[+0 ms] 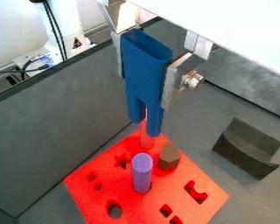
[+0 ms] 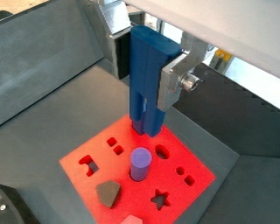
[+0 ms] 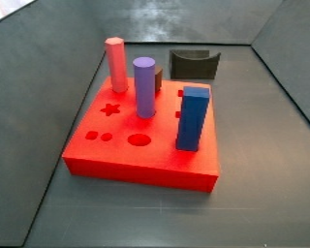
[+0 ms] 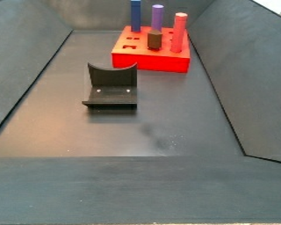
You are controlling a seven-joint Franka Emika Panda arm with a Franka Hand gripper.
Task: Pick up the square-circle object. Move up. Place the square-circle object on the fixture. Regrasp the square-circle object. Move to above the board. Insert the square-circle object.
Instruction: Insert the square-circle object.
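My gripper (image 1: 143, 96) is shut on the square-circle object (image 1: 143, 70), a blue peg with a solid upper block and two legs pointing down. Both wrist views show it held upright (image 2: 146, 70) high above the red board (image 1: 108, 179), between the silver fingers (image 2: 166, 87). The board (image 3: 144, 165) lies flat, with small square and circle holes near one corner (image 3: 97, 137). The black fixture (image 3: 194, 64) with its curved notch stands apart from the board (image 4: 110, 86). The gripper and the peg are out of both side views.
A purple cylinder (image 3: 143, 87), a pink cylinder (image 3: 116, 64), a solid dark-blue block (image 3: 193, 118) and a dark grey piece (image 1: 170, 158) stand in the board. Grey walls enclose the floor (image 4: 143, 123).
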